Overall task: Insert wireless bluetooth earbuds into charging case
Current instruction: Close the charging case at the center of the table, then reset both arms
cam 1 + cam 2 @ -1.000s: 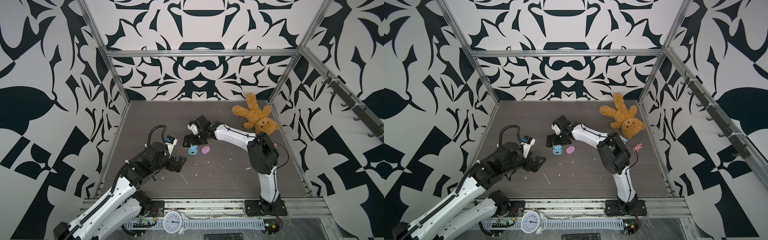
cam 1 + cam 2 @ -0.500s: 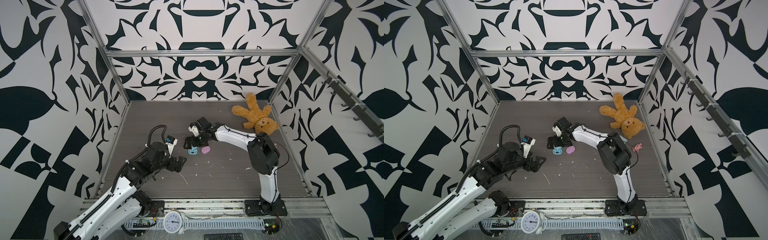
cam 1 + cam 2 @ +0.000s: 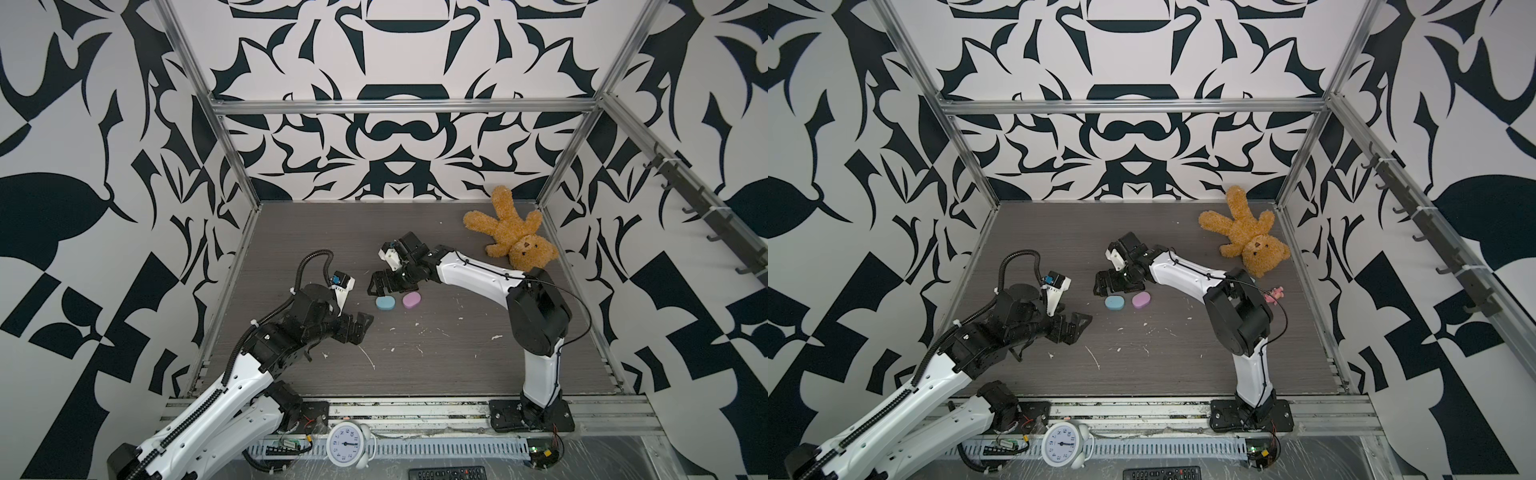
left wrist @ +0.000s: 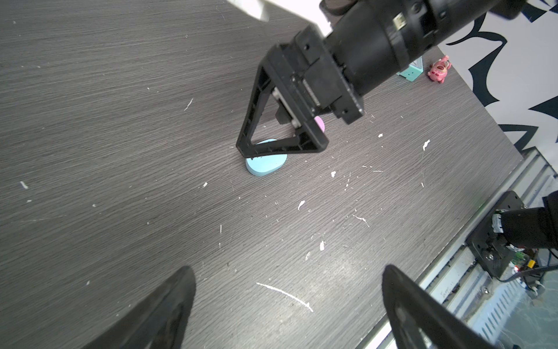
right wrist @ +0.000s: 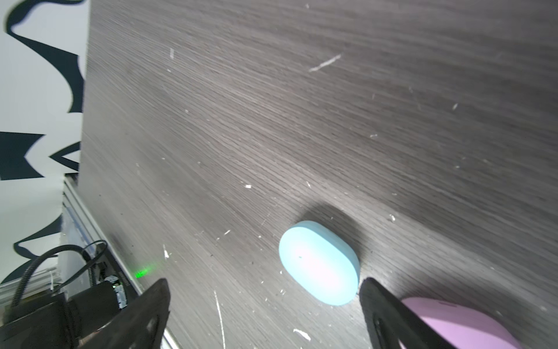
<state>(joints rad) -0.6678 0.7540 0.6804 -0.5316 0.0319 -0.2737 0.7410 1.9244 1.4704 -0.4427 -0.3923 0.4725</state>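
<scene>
Two closed oval charging cases lie side by side mid-table: a pale blue case [image 3: 385, 303] [image 3: 1113, 303] and a pink case [image 3: 412, 299] [image 3: 1141, 300]. My right gripper [image 3: 383, 288] [image 3: 1109, 288] hangs open just behind and above the blue case [image 5: 320, 263]. In the right wrist view my right gripper [image 5: 262, 290] holds nothing, and one fingertip [image 5: 374, 296] stands between the blue case and the pink case [image 5: 459, 323]. My left gripper [image 3: 360, 326] [image 4: 287, 275] is open and empty over bare table, nearer the front left. No earbuds are in view.
A brown teddy bear [image 3: 513, 232] lies at the back right. A small pink toy [image 3: 1275, 294] and a teal box [image 4: 412, 71] sit by the right wall. White scraps [image 3: 368, 357] dot the dark table. A clock [image 3: 348, 444] stands on the front rail.
My right gripper has shifted slightly toward the front, over the blue case. Both cases and the left arm have stayed where they were.
</scene>
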